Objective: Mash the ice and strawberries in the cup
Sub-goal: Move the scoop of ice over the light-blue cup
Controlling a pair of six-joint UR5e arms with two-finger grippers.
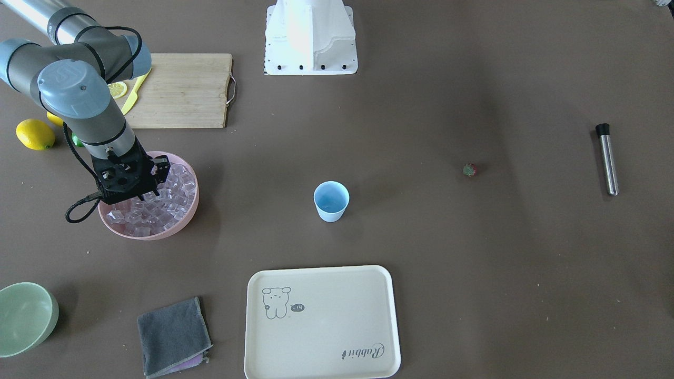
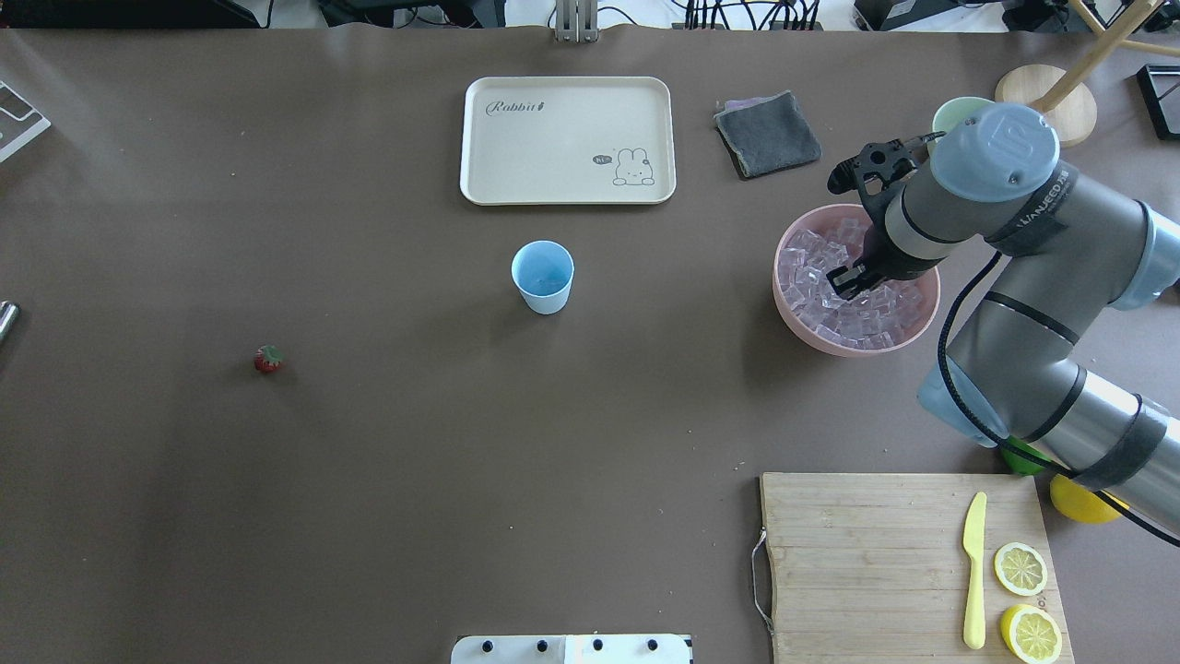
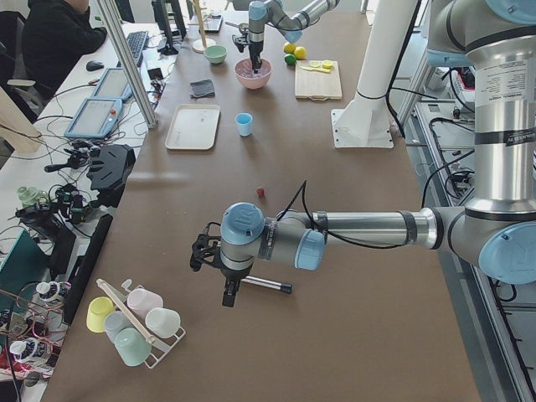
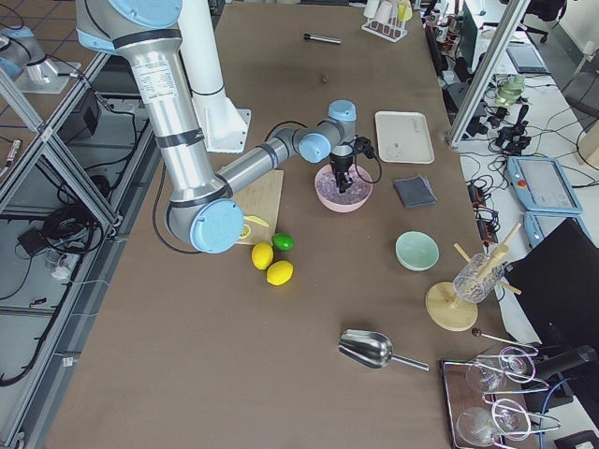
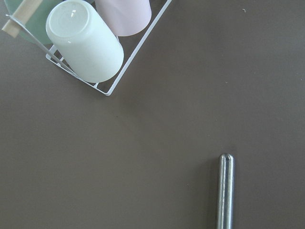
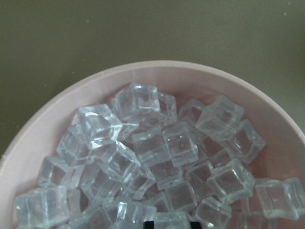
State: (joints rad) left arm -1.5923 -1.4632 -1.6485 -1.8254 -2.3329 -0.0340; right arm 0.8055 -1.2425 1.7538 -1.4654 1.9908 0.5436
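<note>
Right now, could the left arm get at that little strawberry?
Probably yes. The strawberry lies alone on open table, nothing beside or over it, and the left gripper hangs over that same end, by a metal rod.

The cup stands mid-counter; the tray lies beyond it, away from the robot; the strawberry sits well apart to its left; to its right a bowl holds the ice; a cloth lies beyond the bowl; a board lies nearer the robot.
</note>
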